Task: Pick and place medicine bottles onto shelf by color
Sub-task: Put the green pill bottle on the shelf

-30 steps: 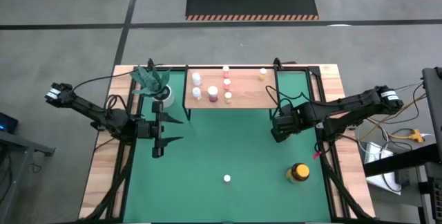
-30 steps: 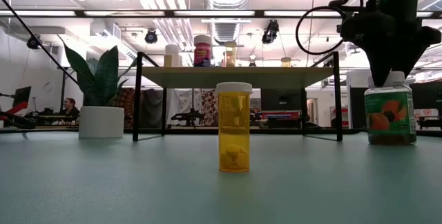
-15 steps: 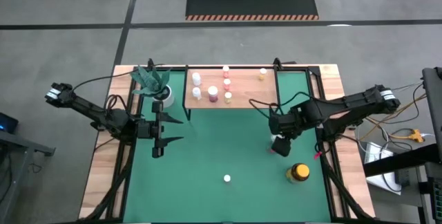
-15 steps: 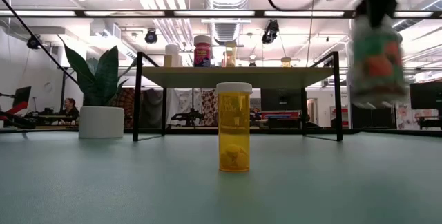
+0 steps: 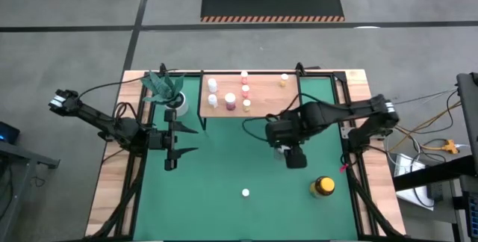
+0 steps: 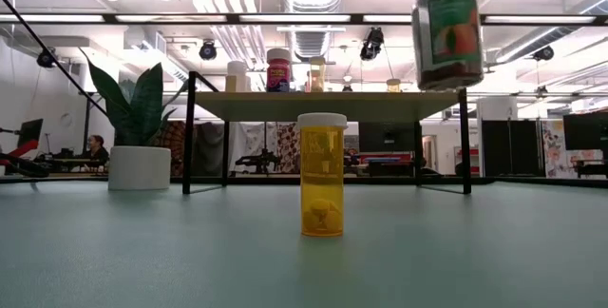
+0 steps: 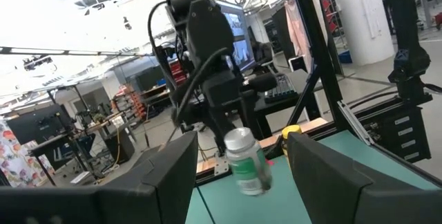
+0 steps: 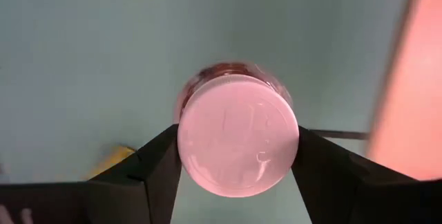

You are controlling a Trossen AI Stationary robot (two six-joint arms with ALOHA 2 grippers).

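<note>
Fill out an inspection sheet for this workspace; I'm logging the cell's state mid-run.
Surface: green mat on a wooden table.
Job's things: white-lidded greenish jar held in the air; about seven small bottles on the light-wood shelf; orange white-capped bottle and dark brown yellow-lidded jar on the mat.
Clutter: white pot with a green plant.
Grippers: right tool shut on the jar's lid; left tool open, idle over the mat's left side.
Cables: black cable looping at the right arm.
Surroundings: grey floor, striped black mat.
</note>
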